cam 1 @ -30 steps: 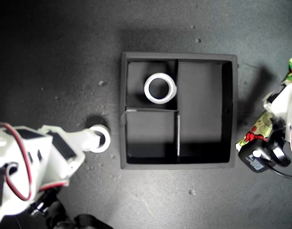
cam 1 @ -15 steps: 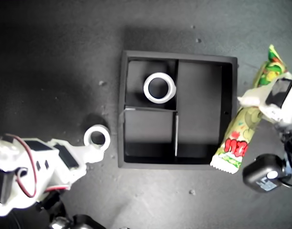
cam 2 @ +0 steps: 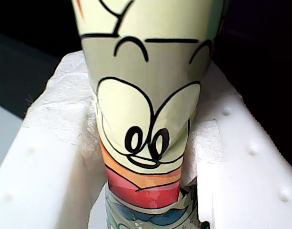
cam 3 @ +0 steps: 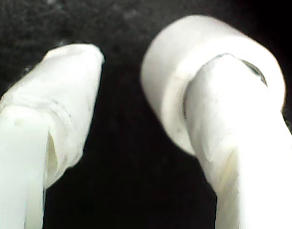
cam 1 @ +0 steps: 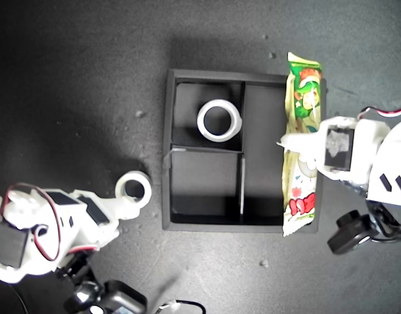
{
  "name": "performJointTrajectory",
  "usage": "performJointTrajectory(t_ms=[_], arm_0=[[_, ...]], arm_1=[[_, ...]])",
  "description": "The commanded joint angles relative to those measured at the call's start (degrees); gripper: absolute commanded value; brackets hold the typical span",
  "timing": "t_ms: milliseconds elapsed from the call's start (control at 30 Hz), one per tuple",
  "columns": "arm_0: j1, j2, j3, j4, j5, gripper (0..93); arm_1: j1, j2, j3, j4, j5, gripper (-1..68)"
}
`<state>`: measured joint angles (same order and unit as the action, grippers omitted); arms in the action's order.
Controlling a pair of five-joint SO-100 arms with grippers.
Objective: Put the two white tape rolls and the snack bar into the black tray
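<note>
Where it hung outside, snack bar (cam 1: 300,147) overlies tray (cam 1: 207,224).

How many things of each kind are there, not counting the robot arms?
White tape rolls: 2, one in the black tray's small compartment, one on the table outside it.
Snack bar: 1.
Black tray: 1.
Total: 4
</note>
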<state>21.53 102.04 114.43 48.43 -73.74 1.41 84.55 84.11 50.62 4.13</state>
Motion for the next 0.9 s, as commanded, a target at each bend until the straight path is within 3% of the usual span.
performJointTrajectory(t_ms=[0, 167, 400, 567, 667, 867], arm_0=[[0.18, 2.37, 0.62, -2.55, -0.35, 14.3], [-1.23, 1.58, 1.67, -3.25, -0.26, 14.5], [-3.34, -2.37, 0.70, -3.25, 1.32, 14.8], [-4.22, -6.42, -1.05, -3.25, 1.76, 14.6], [-4.31, -7.03, -1.23, -3.16, 1.49, 12.1], [-5.36, -5.19, -1.49, -0.62, 1.05, 0.7]], arm_1=[[0.26, 0.97, 0.35, -1.58, -0.62, 7.8], [0.35, 0.97, 1.67, -1.58, -0.62, 16.7], [-1.05, 1.14, -0.26, 2.29, -0.88, 18.1], [-4.31, 1.67, -8.70, 8.79, 2.11, 13.3], [-4.48, 1.76, -16.79, 13.97, 13.01, -0.1], [-4.31, 2.11, -29.53, 25.31, 43.07, -0.4]])
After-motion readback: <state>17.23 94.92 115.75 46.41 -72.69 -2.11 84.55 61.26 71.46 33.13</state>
